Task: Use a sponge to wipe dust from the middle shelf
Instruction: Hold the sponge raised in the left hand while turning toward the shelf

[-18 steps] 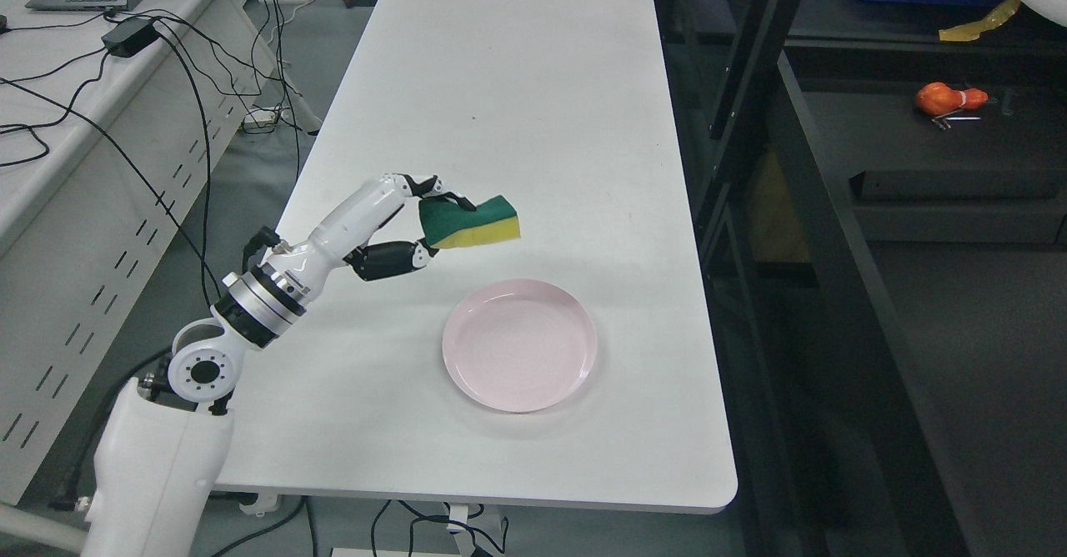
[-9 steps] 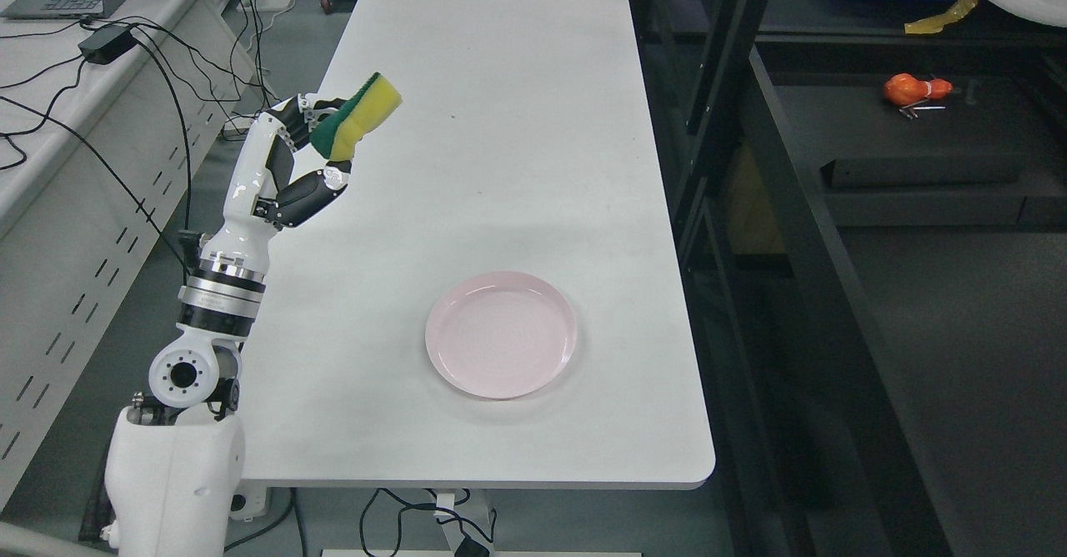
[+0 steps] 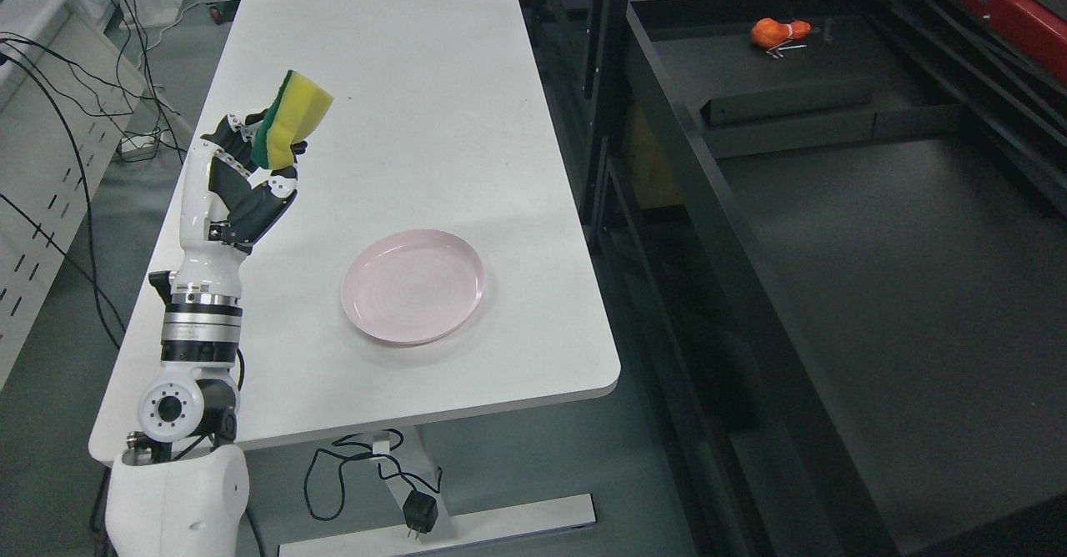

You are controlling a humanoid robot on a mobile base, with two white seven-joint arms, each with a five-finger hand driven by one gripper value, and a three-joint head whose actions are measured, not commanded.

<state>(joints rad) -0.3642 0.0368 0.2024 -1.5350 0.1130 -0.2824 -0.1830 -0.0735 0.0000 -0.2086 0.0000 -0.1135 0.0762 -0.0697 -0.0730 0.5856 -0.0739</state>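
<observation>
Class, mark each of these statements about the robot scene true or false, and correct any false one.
1. The left hand grips the sponge. True.
2. The sponge lies in the pink plate. False: the plate holds nothing; the sponge is held up.
3. The plate sits on the white table. True.
4. The sponge touches the dark shelf. False: it is above the table's left side, far from the shelf.
5. An orange object lies on the shelving. True.

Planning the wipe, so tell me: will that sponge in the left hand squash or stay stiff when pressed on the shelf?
The sponge looks like soft yellow foam with a green scouring layer, so it probably compresses easily. Held up by the left hand at one end without sagging, it seems light.
</observation>
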